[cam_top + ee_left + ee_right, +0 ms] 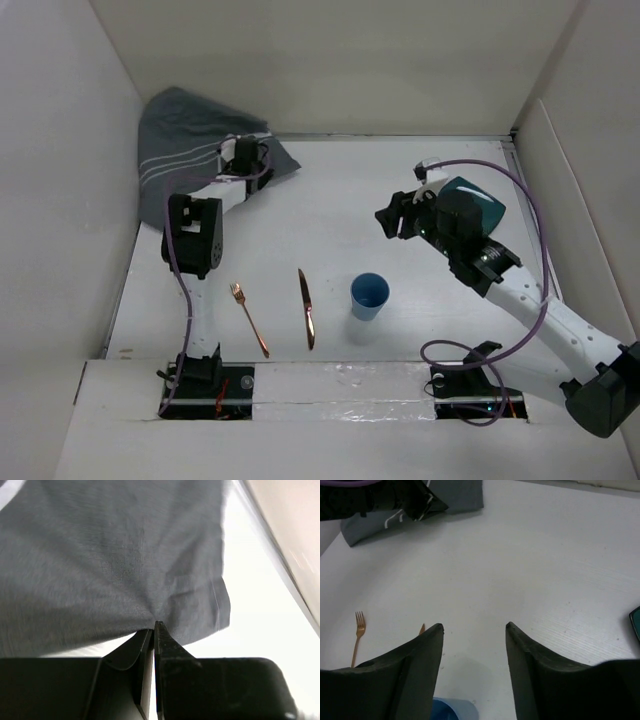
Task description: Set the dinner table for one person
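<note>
Closest to the lens on the left wrist: the left gripper (154, 627), its black fingers (172, 652) pressed flat together with the edge of the grey striped cloth (125, 555) nipped at their tips. We note creases fanning out across the fabric from the pinch point.

From above, we place this gripper at the far left of the dinner table (340, 190), the white matte surface that fills the floor of the walled enclosure. The cloth lies bunched in the far left corner. Its pale stripes run across it from near the left wall to the gripper, and part of it rides up against that wall.

Right gripper (474, 627): fingers spread apart, nothing between them, bare white surface and part of the blue cup showing through the gap. In the top view it sits right of centre, pointing toward the left side.

Along the near part of the table we log three items in a row, none touching:
- copper fork (249, 318), leftmost, lying slanted, tines toward the far side
- copper knife (306, 308), just right of the fork, lying lengthwise near to far
- blue cup (369, 295), right of the knife, upright, mouth open

A dark teal object (482, 203) shows behind the right wrist. The arm hides much of it, so we cannot tell what it is.
</note>
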Robot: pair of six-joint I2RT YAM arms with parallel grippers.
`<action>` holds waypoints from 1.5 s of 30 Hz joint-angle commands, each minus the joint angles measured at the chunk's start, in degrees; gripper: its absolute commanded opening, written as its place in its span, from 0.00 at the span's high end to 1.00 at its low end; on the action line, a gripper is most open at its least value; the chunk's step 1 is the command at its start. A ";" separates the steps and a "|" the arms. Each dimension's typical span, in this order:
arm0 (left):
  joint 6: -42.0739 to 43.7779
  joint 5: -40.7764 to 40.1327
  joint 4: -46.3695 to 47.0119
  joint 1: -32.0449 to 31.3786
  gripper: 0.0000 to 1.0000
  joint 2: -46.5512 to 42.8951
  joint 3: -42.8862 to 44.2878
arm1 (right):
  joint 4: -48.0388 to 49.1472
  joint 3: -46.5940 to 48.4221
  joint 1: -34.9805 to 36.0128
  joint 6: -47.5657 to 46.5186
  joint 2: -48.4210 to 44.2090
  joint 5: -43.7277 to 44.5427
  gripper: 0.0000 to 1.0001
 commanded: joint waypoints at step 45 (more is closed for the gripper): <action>-8.08 -17.78 4.71 -15.02 0.49 -54.82 -54.01 | -1.19 42.15 -17.23 15.81 66.39 0.97 0.44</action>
